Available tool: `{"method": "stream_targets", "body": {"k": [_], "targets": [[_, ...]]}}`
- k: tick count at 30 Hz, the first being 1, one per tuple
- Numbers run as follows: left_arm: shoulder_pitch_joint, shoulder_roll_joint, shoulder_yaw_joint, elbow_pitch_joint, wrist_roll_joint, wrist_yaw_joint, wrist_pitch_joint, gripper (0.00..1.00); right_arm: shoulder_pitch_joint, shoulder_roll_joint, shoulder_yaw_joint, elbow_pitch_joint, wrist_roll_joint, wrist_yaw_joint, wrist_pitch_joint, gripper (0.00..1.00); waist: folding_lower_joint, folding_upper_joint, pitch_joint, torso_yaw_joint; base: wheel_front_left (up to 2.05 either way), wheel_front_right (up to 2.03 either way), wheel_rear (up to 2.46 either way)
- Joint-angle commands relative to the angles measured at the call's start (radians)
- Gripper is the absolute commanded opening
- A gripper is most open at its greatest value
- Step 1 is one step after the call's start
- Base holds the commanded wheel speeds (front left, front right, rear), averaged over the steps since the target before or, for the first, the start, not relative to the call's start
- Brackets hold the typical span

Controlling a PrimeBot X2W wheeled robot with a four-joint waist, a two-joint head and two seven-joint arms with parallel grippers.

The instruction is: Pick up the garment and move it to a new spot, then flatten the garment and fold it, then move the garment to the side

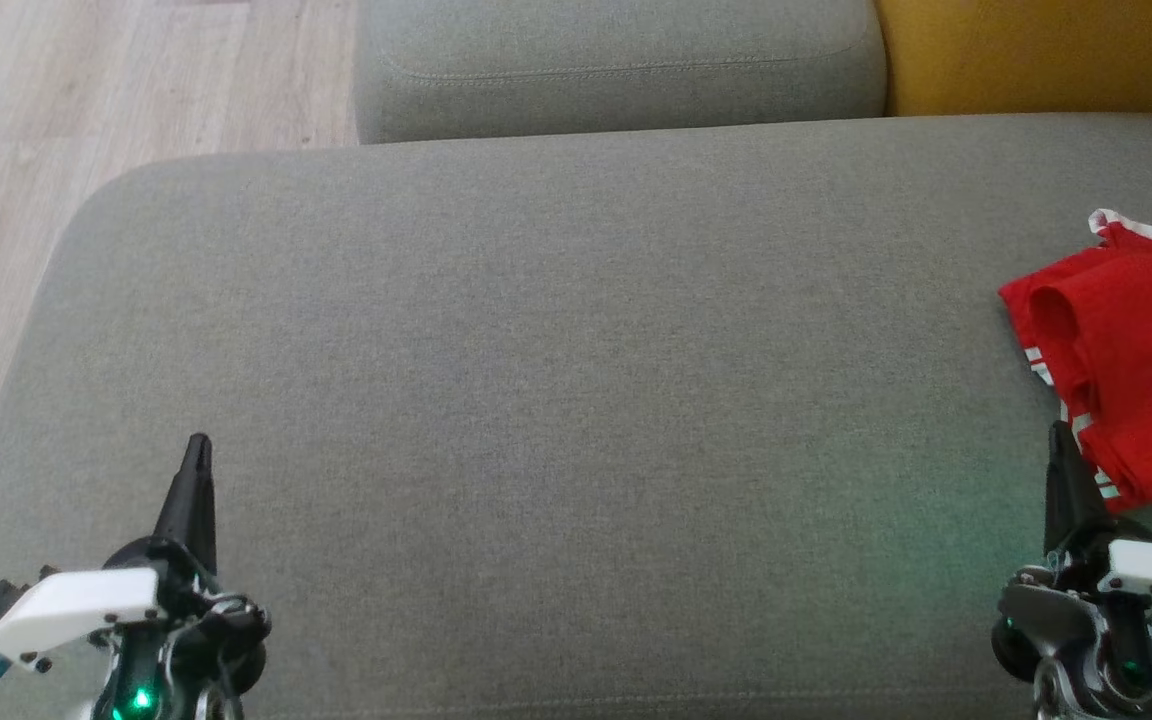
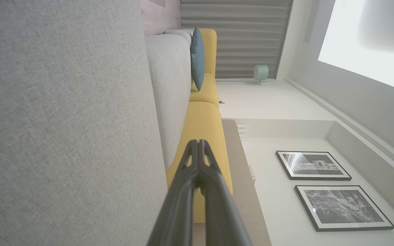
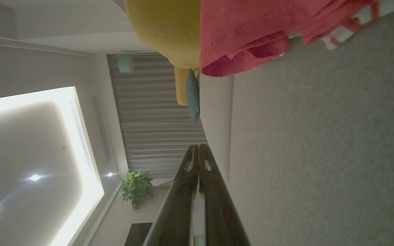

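Grey cushion (image 1: 536,400), red garment (image 1: 1126,370) at right, long axis near-to-far, both jaws together.

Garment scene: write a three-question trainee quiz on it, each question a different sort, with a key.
1. Short answer: what main colour is the garment on the grey cushion?
2. True or false: the garment lies at the cushion's left end in the head view.
3. Pick one: the right gripper is A) shut, holding nothing; B) shut on the garment; C) wide open.

Key: 1 red; 2 false, it lies at the right end; 3 A.
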Motion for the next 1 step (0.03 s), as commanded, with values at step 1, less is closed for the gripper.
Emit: {"method": "stream_targets", "body": {"k": [1], "targets": [[-0.053, 0.007, 0.035, -0.026, 0.006, -0.007, 0.005, 0.00, -0.054, -0.009, 0.016, -0.031, -0.003, 0.007, 0.008, 0.00, 0.0000, 0.0000, 0.000, 0.000, 0.00, 0.00, 0.00]]}}
